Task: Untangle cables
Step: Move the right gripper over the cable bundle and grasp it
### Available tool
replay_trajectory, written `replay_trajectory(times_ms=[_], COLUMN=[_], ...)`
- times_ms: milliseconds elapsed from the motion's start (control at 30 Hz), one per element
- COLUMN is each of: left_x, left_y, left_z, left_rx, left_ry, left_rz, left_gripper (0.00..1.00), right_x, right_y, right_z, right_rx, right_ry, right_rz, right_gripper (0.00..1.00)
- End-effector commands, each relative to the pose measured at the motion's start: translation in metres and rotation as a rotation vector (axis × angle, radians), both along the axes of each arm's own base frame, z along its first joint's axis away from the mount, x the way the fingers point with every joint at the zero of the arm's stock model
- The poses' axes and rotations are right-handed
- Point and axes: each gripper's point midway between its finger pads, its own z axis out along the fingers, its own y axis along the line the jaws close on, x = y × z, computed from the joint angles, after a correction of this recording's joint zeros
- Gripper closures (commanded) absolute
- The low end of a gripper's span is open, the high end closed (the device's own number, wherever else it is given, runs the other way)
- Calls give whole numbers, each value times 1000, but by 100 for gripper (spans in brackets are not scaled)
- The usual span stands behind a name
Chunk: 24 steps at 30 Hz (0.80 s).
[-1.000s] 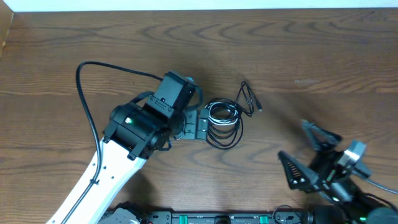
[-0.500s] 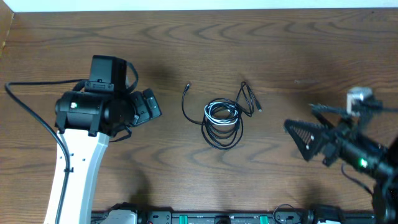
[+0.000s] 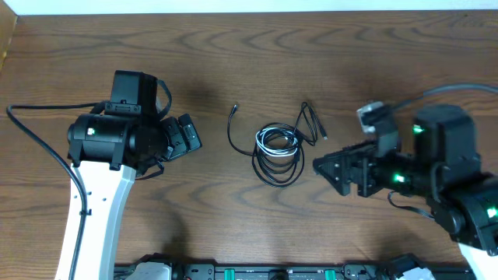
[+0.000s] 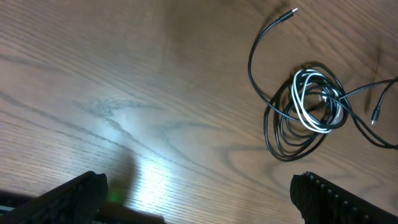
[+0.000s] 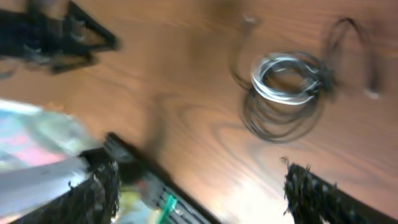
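Note:
The cables (image 3: 278, 152) lie tangled in the middle of the table: a white coil (image 3: 275, 141) sits on black loops, a black loop (image 3: 310, 124) sticks out to the right, and one loose black end (image 3: 233, 117) curves to the left. My left gripper (image 3: 191, 138) is open, well left of the bundle, with nothing in it. My right gripper (image 3: 327, 174) is open just right of the bundle and points at it. The left wrist view shows the cables (image 4: 308, 109) at upper right, ahead of the left gripper (image 4: 199, 202). In the blurred right wrist view the cables (image 5: 286, 93) are ahead of the right gripper (image 5: 199, 196).
The table is bare brown wood (image 3: 327, 54), with a pale edge along the back. A black equipment rail (image 3: 257, 272) runs along the front edge. The left arm's thick black wire (image 3: 31, 148) loops out to the left. The left arm's gripper (image 5: 56, 34) shows in the right wrist view.
The left arm pulled away from the bundle to the left, leaving one black end drawn out leftward. The right arm swung from the lower right toward the cables.

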Motion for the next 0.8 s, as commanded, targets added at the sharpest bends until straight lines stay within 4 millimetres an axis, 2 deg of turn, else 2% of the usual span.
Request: replay_trajectory(times_ms=[0,200,300,367,467,533,633,767], left_x=[0,0,0,0,0,0,0,0], left_y=[0,0,0,0,0,0,0,0], left_z=[2,2,2,2,2,2,2,2], left_rx=[-10,-10,-10,-10,-10,-10,-10,-10], left_ry=[0,0,0,0,0,0,0,0], left_rz=[8,8,8,8,8,8,8,8], left_gripper=[1,2,2,2,2,2,2,2], right_x=[36,87,110,125,134,139,144,137], right_y=[-21,-35,-39,-33,-22,-23,-26,1], right_z=[-5,-27,-44,-62,-84,-97,-113,-123], right_rx=[-279,-557,-611,-598,-563,-566,-546,-403], right_ry=[-21,58,68,102,167,203,265,306], right_rz=[-135,-196,-231,-226,-178,-163,-153,52], right_gripper=[16,16,16,22,34,40,38,34])
